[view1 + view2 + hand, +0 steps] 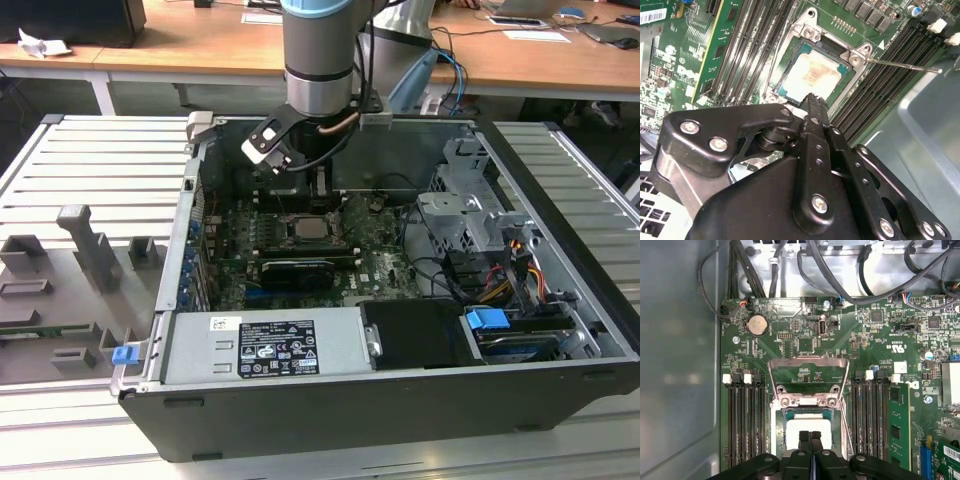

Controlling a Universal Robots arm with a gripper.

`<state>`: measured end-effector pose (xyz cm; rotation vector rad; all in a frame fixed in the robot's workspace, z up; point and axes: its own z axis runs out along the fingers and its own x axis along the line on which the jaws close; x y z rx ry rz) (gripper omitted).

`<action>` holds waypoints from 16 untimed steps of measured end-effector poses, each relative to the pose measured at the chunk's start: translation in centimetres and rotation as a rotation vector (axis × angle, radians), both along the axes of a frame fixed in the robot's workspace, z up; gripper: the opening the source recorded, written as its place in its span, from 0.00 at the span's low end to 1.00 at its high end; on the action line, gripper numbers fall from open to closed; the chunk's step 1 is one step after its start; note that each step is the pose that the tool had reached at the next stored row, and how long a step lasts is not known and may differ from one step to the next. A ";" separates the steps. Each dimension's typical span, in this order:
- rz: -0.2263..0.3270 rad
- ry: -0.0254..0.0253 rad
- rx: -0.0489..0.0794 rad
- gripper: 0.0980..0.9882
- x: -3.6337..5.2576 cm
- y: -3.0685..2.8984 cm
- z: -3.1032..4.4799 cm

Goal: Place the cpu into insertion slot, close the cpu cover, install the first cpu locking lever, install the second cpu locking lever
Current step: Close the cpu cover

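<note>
1. Chip (pixel 807 422) (pixel 812 75): lying flat inside the socket (pixel 781 412), pale face up, near the middle of the circuit board (pixel 790 340), between two banks of memory slots (pixel 745 415).
2. Cover (pixel 808 360): tipped up on its hinge at the socket edge farther from the hand, not closed; bare board visible through its window.
3. Lever (pixel 902 66): thin rod, unlatched, reaching out from a socket corner across the neighbouring memory slots.
4. Hand (pixel 810 434) (pixel 812 97): clenched, fingers pressed together, grasping nothing; tips poised above the chip's near edge. Contact with the chip: cannot tell.
5. Likely hazards, as a judgement:
   - chip nudged askew in the socket by a downward or sideways push from the tips, with bent contacts beneath;
   - cover glancing off the narrow tips and snapping down on a chip not fully seated;
   - loose lever snagged by the hand's broad linkage.
6. Room, as a judgement:
   - open straight above the socket;
   - tight on both flanks, memory slots just beside the socket rim;
   - green card (pixel 899 425) upright beyond one bank;
   - cables (pixel 840 270) bunched past the board's far edge;
   - case wall (pixel 680 365) along one board edge, well apart from the socket.
</note>
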<state>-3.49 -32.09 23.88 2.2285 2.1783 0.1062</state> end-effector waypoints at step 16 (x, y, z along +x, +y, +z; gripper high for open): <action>0.000 -0.0001 0.001 0.01 0.21 0.09 2.45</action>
